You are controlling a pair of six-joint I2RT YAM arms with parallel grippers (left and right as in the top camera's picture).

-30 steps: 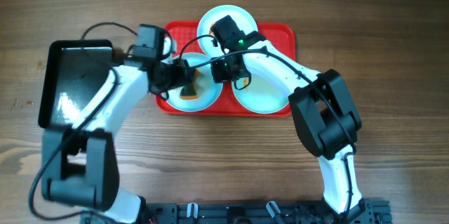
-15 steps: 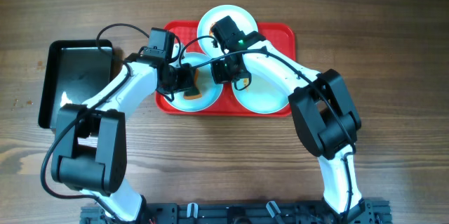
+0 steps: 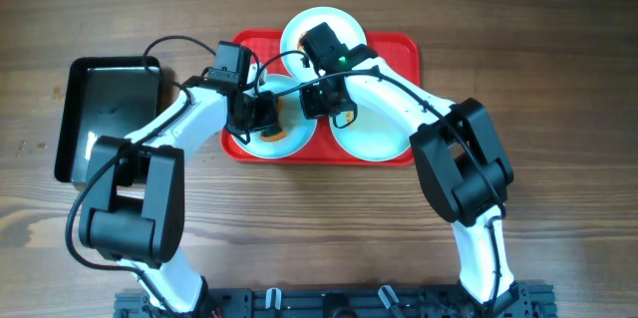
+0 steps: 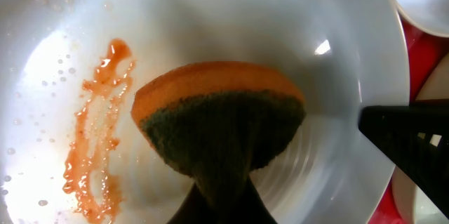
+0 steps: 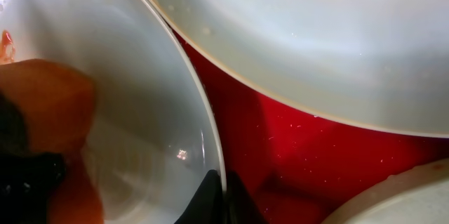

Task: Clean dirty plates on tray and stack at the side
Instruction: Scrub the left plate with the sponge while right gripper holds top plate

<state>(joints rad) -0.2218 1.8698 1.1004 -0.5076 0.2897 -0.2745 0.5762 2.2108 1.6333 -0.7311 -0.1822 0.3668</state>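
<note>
1. My left claw (image 4: 219, 203) is closed tightly on a sponge (image 4: 217, 119). Its jaws pinch the dark green scrub side, and the orange side points away from the claw.
2. The sponge is pressed into the whitish centre of the left plate (image 4: 210, 6), which sits in the left part of the red tray (image 3: 401, 47).
3. An orange smear (image 4: 95, 140) runs over this plate just beside the sponge, with small drops around it.
4. My right claw (image 5: 219, 194) is also closed. Its two dark fingers pinch the rim of the same left plate, on the side nearer the middle of the tray.
5. The far plate (image 3: 319, 27) lies at the far edge of the tray and reaches over the tray's rim. It shows an orange mark from above.
6. The right plate (image 3: 379, 134) sits in the right part of the tray, close to the left plate. I cannot tell if their rims touch.
7. A black tray (image 3: 105, 119) lies on the wooden table (image 3: 538, 39), to the left of the red tray and apart from it.
</note>
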